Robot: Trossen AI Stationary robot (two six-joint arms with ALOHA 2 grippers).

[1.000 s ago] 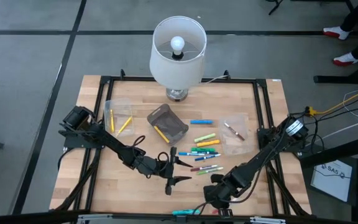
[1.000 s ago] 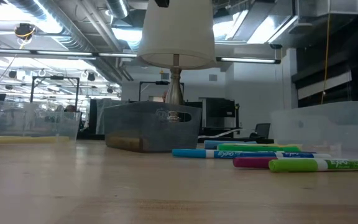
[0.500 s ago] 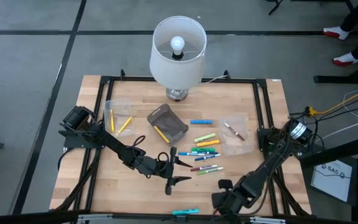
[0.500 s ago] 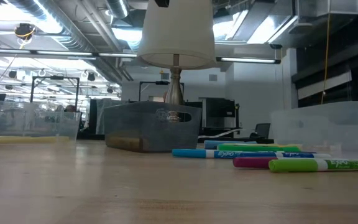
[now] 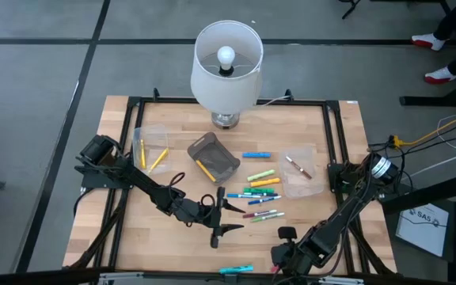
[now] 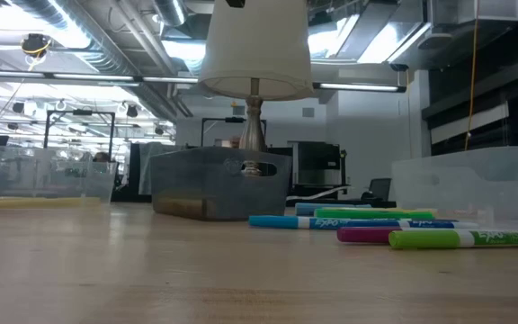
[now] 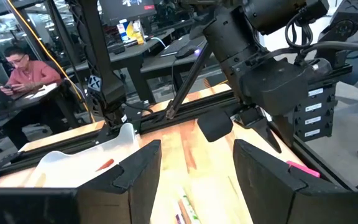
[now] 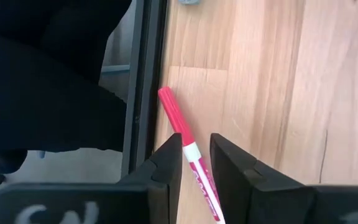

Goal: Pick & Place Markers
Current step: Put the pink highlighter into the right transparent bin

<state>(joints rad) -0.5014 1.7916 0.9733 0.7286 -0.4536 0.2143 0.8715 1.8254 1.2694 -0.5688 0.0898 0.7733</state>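
Several markers (image 5: pixel 260 194) lie loose in the middle of the table, and the low view shows them as a row (image 6: pixel 394 225). A pink-capped white marker (image 8: pixel 178 121) lies on the wood by the black rail at the near edge, also seen in the left wrist view (image 7: pixel 303 169). My right gripper (image 8: pixel 196 143) hangs over it near the table's near edge (image 5: pixel 287 241). Its fingers are narrowly open, one on either side of the barrel; I cannot tell whether they touch it. My left gripper (image 5: pixel 230 218) waits open beside the loose markers.
A lamp (image 5: pixel 226 67) stands at the far edge. A clear bin (image 5: pixel 150 146) holds yellow markers, a grey tray (image 5: pixel 212 156) holds one yellow marker, and a clear bin (image 5: pixel 299 170) holds a dark one. A cyan marker (image 5: pixel 236 270) lies at the near edge.
My right gripper has moved a little toward the table's near right, and its forearm has swung to the right. The left arm and the loose markers have kept still.
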